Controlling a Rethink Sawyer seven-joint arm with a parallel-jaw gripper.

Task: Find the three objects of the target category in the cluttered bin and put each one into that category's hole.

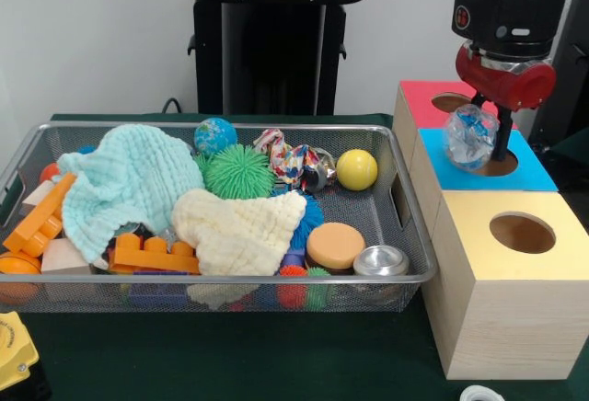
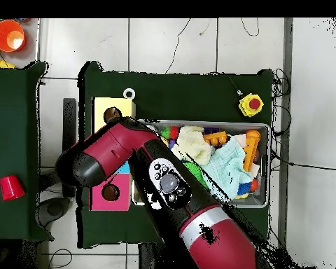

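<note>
My gripper [image 1: 486,140] hangs over the sky-blue panel [image 1: 536,173] of the pale wooden box, right of the bin. It is open at a crushed clear bottle with a blue label [image 1: 468,134], just above the round hole [image 1: 498,166]. The wire mesh bin [image 1: 230,280] is full of toys and cloths; no other clear bottle shows plainly in it. In the overhead view my arm [image 2: 164,182] covers the gripper, the bottle and most of the blue panel [image 2: 124,169]; the bin [image 2: 267,183] lies to its right.
A red-topped box [image 1: 425,97] and a yellow-topped box [image 1: 479,231] flank the blue one. The bin holds a mint cloth [image 1: 124,185], a cream cloth [image 1: 239,226], a green spiky ball [image 1: 239,171], a yellow ball [image 1: 357,169] and a metal can [image 1: 380,260].
</note>
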